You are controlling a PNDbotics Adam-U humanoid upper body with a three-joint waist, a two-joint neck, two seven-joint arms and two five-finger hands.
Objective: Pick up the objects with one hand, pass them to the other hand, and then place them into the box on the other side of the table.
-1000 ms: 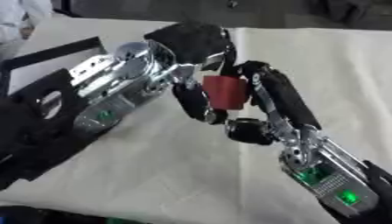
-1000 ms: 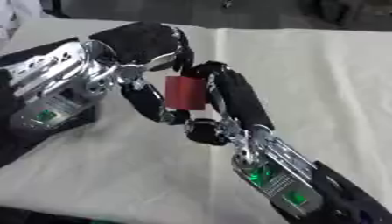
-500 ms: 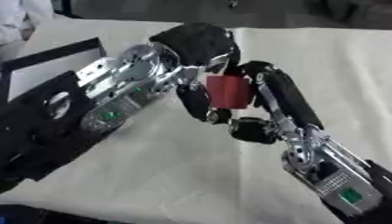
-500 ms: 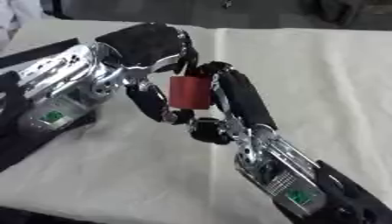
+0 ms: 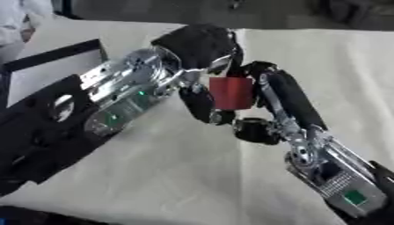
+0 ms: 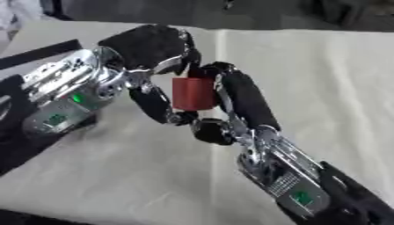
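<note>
While the handover hangs in the balance above the cloth-covered table point(image 5: 192, 184), the left-eye view shows a small red block point(image 5: 230, 93) caught between the two robot hands at mid-table. The left hand point(image 5: 196, 44) curls over its top and near side, and the right hand point(image 5: 281, 94) has fingers curled along its far side; which one bears the weight cannot be told. A black-rimmed box point(image 5: 58, 55) waits at the left edge, its contents unseen.

Seen from the right eye, the block point(image 6: 192, 93) sits clear of the table point(image 6: 323, 66), pinched from both flanks. By this evidence, pickup is done, the pass is underway, and release and placement in the box remain.
</note>
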